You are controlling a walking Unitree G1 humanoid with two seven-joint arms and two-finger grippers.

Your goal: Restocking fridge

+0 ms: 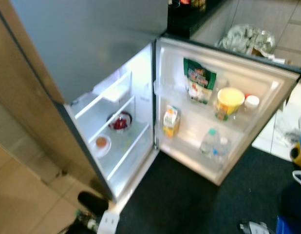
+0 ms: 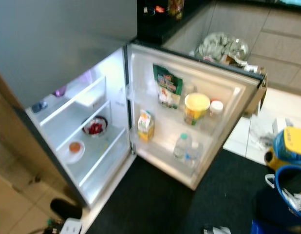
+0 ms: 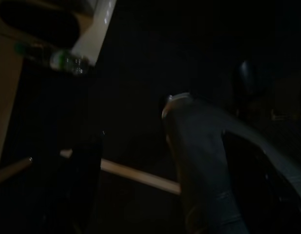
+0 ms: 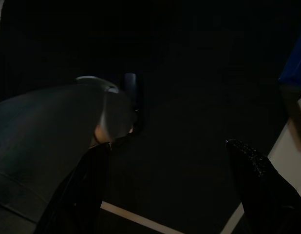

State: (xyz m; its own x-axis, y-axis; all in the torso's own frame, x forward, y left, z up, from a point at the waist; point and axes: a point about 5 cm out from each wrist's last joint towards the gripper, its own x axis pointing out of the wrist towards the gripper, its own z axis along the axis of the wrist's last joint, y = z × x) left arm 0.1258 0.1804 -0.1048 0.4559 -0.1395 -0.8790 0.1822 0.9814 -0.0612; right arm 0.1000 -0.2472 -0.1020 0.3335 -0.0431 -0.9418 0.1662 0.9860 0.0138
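White-lit fridge [image 1: 122,122] stands open, its door [image 1: 267,97] swung wide, holding a carton [image 1: 171,121], jar [image 1: 229,101], bottles [image 1: 214,145]. Right gripper [image 4: 175,190] hangs spread; left gripper [image 3: 141,195] too dark to tell.

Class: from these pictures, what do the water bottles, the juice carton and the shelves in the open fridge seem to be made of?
Water bottles: probably clear plastic, see-through with pale caps.
Juice carton: likely printed paperboard, boxy with a folded gable top.
Shelves: seemingly glass or clear plastic, since light passes through; blur leaves it open.
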